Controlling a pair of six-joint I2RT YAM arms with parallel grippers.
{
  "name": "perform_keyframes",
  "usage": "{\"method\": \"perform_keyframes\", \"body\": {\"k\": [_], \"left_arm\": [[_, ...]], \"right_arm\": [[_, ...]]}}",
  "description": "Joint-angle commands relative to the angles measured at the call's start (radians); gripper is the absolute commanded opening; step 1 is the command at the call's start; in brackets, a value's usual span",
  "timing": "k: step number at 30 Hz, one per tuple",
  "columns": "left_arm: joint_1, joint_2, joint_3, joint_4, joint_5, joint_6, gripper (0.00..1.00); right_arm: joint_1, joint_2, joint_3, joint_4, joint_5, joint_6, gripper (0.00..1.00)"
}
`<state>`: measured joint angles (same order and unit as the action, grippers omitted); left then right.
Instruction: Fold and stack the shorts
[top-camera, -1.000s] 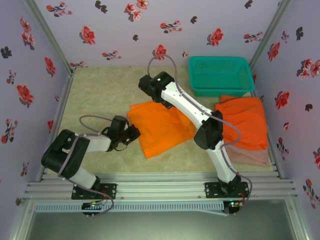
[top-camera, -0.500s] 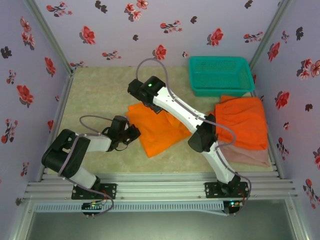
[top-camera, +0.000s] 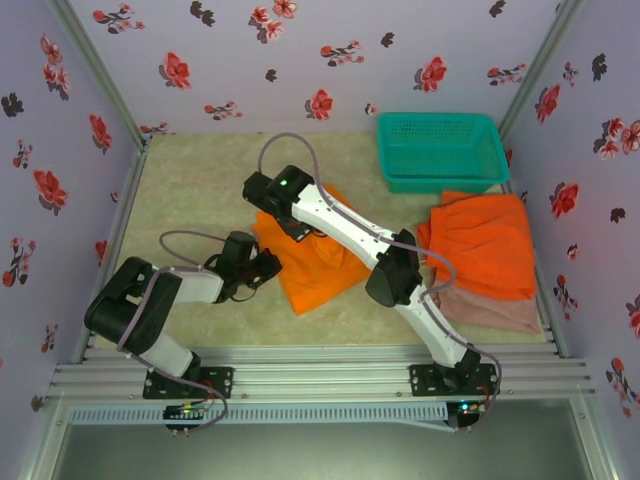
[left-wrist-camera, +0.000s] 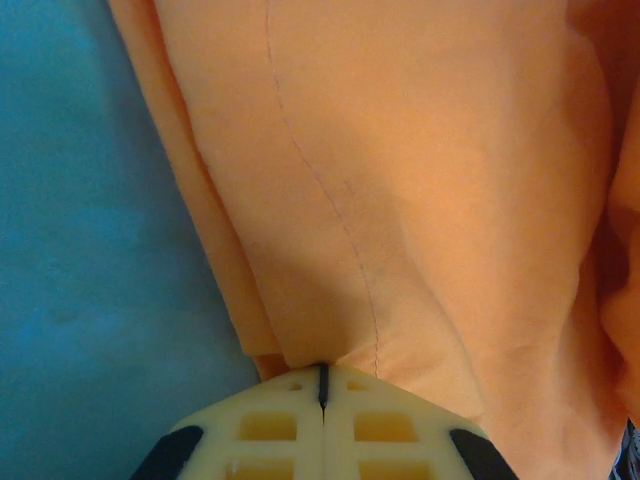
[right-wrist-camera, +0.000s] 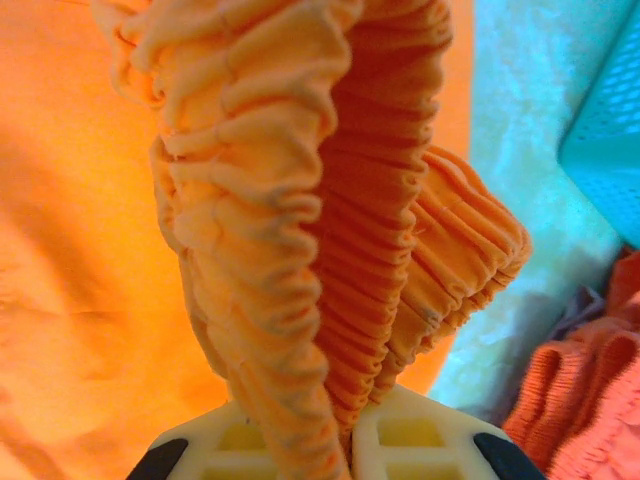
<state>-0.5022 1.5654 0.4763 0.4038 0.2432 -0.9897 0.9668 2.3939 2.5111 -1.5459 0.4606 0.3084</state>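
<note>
While both end effectors grip one garment, the fold geometry reads as follows.
Workpiece: centre orange shorts (top-camera: 330, 275), lying on the tabletop (top-camera: 200, 190) between the two arms, set diagonally to its edges.
Right end effector (right-wrist-camera: 345, 425): fingers clamped on the gathered elastic waistband (right-wrist-camera: 300, 200), which stands lifted above the middle of the garment, toward its far side.
Left end effector (top-camera: 268, 268): fingers pressed together on the near-left folded edge, low on the tabletop.
Governing relation: the bulk of the garment lies to the right of the left grip point, which sits on its left side, while the right one is over its middle.
Stack site: second orange shorts (top-camera: 480, 245) on pink-beige shorts (top-camera: 500, 312), right of the workpiece, in front of the teal mesh basket (top-camera: 440, 150).
Nearer arm to stack: right.
Judged next requirement: carry the waistband across toward the opposite edge while the left grip anchors.
</note>
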Motion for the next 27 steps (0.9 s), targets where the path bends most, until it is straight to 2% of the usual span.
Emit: {"method": "perform_keyframes", "body": {"k": [1,4,5,7,11,14,18,20,23,27], "left_arm": [[-0.010,0.020,-0.002,-0.030,-0.030,-0.013,0.00],[-0.010,0.007,-0.005,-0.014,-0.031,-0.026,0.00],[-0.009,-0.007,-0.012,-0.003,-0.034,-0.032,0.03],[-0.007,-0.054,-0.031,0.013,-0.050,-0.045,0.14],[0.005,-0.215,-0.069,-0.036,-0.110,-0.041,0.41],[0.014,-0.346,-0.076,-0.144,-0.147,-0.019,0.54],[0.034,-0.476,-0.054,-0.263,-0.160,-0.005,0.73],[0.038,-0.499,-0.011,-0.319,-0.160,0.012,0.78],[0.040,-0.474,0.083,-0.399,-0.145,0.065,0.79],[0.043,-0.375,0.213,-0.496,-0.135,0.139,0.76]], "right_arm": [[0.008,0.030,0.019,0.054,-0.106,0.029,0.15],[0.007,0.032,0.002,0.132,-0.249,0.035,0.25],[0.004,0.026,-0.004,0.168,-0.327,0.038,0.31],[-0.005,0.003,-0.013,0.229,-0.468,0.048,0.51],[-0.053,-0.176,-0.172,0.433,-0.673,0.091,0.75],[-0.114,-0.406,-0.415,0.660,-0.763,0.143,0.82],[-0.200,-0.694,-0.749,0.915,-0.781,0.198,0.97],[-0.235,-0.777,-0.857,0.962,-0.778,0.206,0.99],[-0.256,-0.849,-0.971,0.942,-0.685,0.185,0.99],[-0.252,-0.886,-1.095,0.918,-0.600,0.153,0.96]]}}
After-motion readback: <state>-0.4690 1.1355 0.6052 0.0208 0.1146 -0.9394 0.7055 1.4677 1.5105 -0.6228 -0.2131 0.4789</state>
